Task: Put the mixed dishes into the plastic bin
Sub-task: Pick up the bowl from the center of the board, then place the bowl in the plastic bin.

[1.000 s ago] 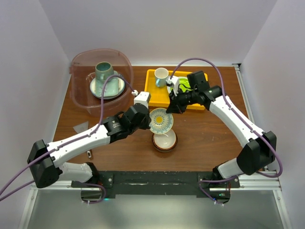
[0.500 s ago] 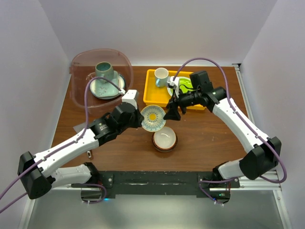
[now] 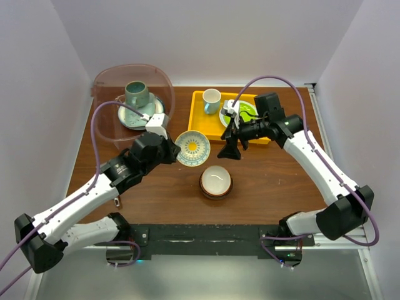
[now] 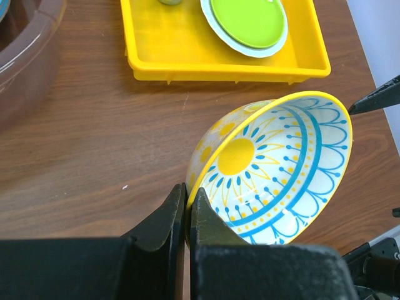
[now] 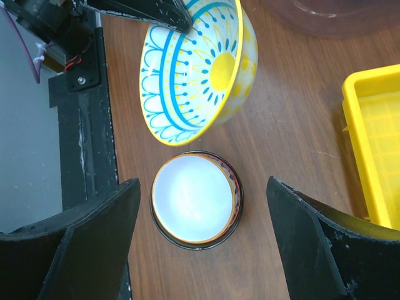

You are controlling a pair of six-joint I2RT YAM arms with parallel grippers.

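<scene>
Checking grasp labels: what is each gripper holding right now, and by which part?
The left gripper pinches the yellow-and-blue patterned bowl by its rim; the right gripper is open and holds nothing.

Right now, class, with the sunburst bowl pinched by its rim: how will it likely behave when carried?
Probably rigid: the sunburst bowl holds shape though the left gripper pinches only its rim. The glossy glaze may let it slip or pivot. Looks ceramic, so likely chips if dropped.

Left arm stretched forward, left pincer (image 4: 186, 195) clamped on patterned bowl (image 4: 275, 169) rim, right pincer (image 5: 203, 182) spread wide, seemingly tilted downward.
</scene>
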